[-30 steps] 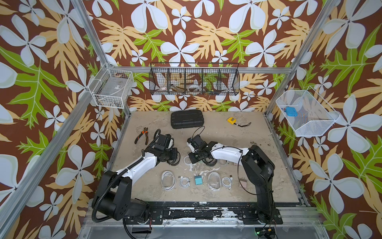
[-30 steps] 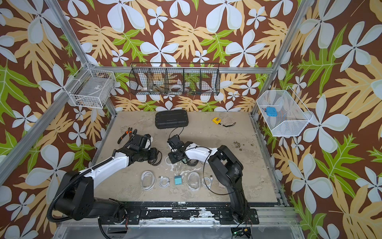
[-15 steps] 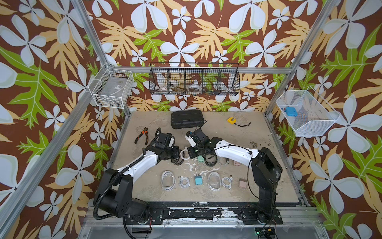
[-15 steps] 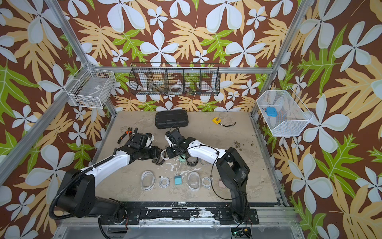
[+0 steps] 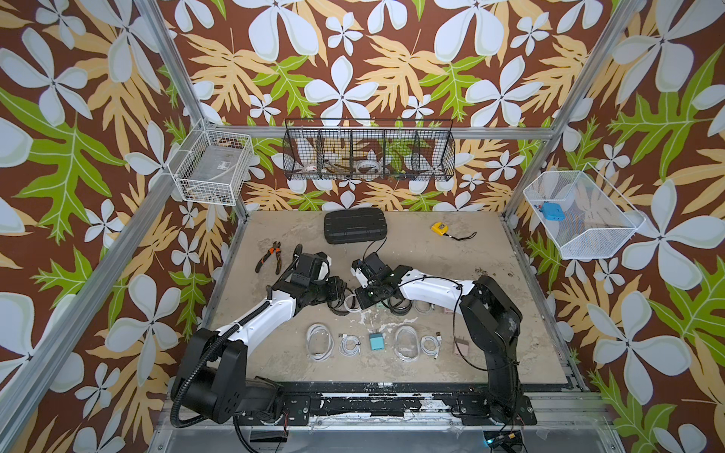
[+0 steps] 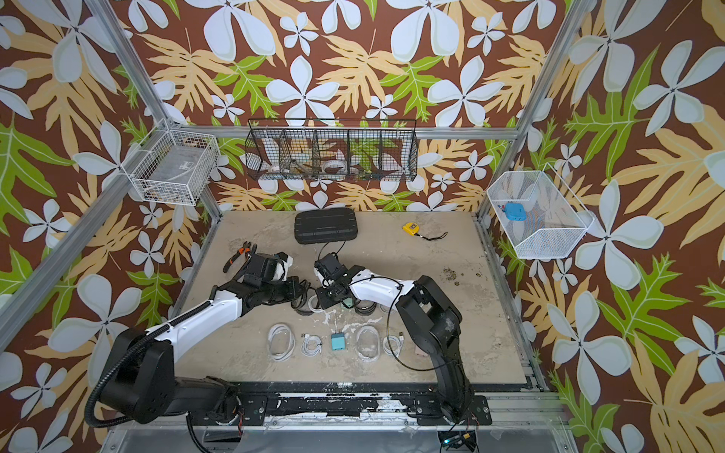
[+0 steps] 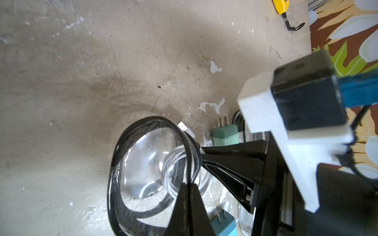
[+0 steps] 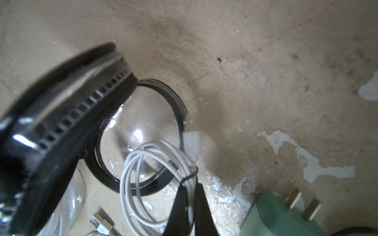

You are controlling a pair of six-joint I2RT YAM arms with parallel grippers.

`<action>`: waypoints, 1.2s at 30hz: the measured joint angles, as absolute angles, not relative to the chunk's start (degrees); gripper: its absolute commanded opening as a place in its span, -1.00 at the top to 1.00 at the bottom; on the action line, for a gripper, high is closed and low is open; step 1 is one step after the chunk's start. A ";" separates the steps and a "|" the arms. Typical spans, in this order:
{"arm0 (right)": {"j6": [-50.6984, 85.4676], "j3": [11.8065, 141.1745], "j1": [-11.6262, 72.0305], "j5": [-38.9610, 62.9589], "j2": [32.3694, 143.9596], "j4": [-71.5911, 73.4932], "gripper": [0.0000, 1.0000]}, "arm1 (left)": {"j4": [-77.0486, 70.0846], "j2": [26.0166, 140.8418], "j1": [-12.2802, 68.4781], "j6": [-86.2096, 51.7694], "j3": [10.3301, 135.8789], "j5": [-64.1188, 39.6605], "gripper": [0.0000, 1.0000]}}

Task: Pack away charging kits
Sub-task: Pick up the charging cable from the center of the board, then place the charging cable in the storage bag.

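Two robot arms meet nose to nose at the middle of a worn beige table (image 5: 451, 255), the left arm reaching in from the left and the right arm from the right. The left gripper (image 7: 188, 185) is pressed together on the black rim of a clear oval case (image 7: 143, 161), and appears to hold it tilted up with its mouth facing the other arm. The right gripper (image 8: 189, 185) is pinched on a coiled white cable (image 8: 152, 145), gripping it at the dark tie that binds the loops. From the right wrist, the coil hangs off to the left of the fingertips. Its far loop overlaps the case's mouth, while the near part lies outside the rim. So the case lies ahead and to the left of the right claw; whether cable and shell touch cannot be told. The coming move likely moves the coil leftward, into the case. A teal plug (image 8: 282, 216) stands just beside the case, on the right arm's side.
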State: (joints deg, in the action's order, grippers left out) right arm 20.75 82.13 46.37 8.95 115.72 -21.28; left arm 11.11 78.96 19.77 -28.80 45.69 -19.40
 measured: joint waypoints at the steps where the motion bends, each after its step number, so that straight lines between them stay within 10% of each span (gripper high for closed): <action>1: 20.75 82.48 46.37 8.97 115.70 -21.19 1.00 | 10.28 78.74 19.77 -29.30 44.88 -20.03 1.00; 36: 21.41 86.02 46.83 8.56 119.77 -21.34 1.00 | -5.96 76.62 19.77 -39.05 36.23 -19.22 1.00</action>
State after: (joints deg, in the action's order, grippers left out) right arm 21.41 86.02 46.83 8.56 119.77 -21.34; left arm -5.96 76.62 19.77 -39.05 36.23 -19.22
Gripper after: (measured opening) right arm 0.059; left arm 0.056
